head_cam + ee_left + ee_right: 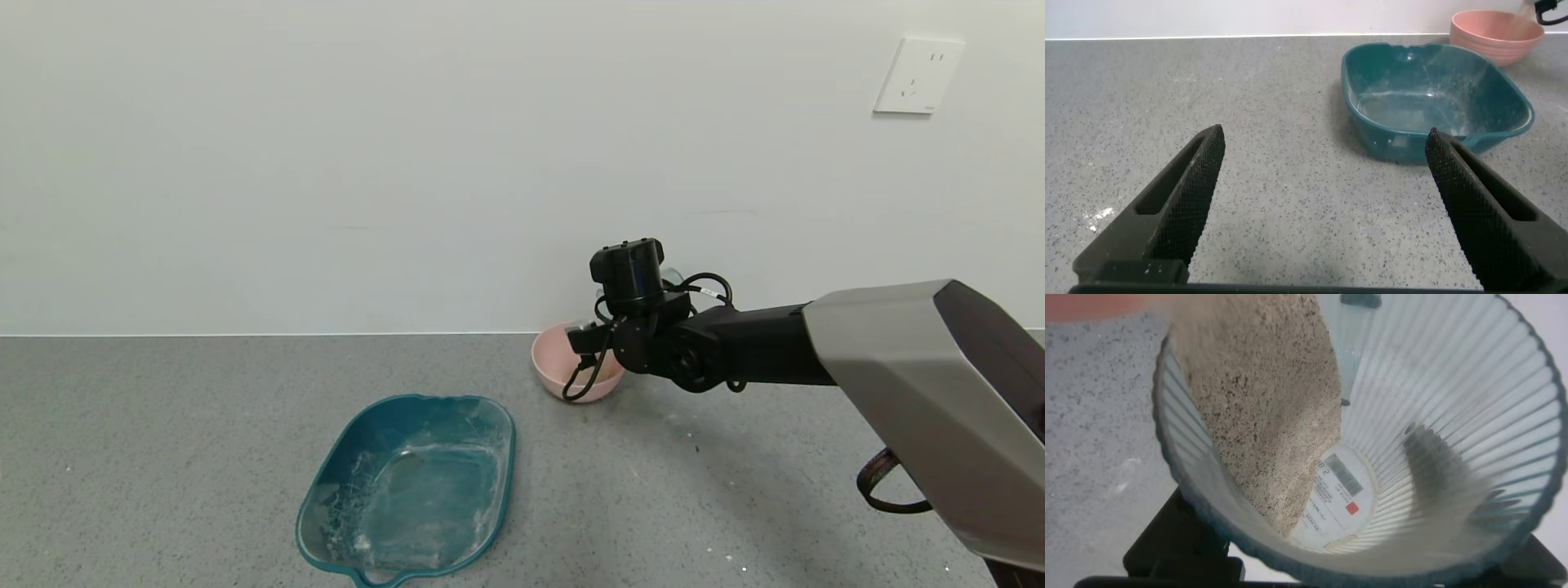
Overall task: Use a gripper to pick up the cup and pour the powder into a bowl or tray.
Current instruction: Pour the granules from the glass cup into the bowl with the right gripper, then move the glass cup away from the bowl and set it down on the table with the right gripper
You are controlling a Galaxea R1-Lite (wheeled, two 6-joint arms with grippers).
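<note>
My right gripper [611, 314] is shut on the ribbed clear cup [1454, 400] and holds it tipped over the pink bowl [555, 366] at the back of the counter. In the right wrist view I look into the cup. Pale beige powder [1266, 416] lies along its lower side and runs out over the rim toward the bowl [1094, 304]. A label shows on the cup's bottom. In the head view the wrist hides most of the cup. My left gripper [1323, 155] is open and empty, well above the counter. It is out of the head view.
A teal tray [326, 465] with powder smears sits on the grey counter in front of and to the left of the bowl; it also shows in the left wrist view [1372, 139], with the bowl [1494, 37] behind it. A white wall runs just behind the bowl.
</note>
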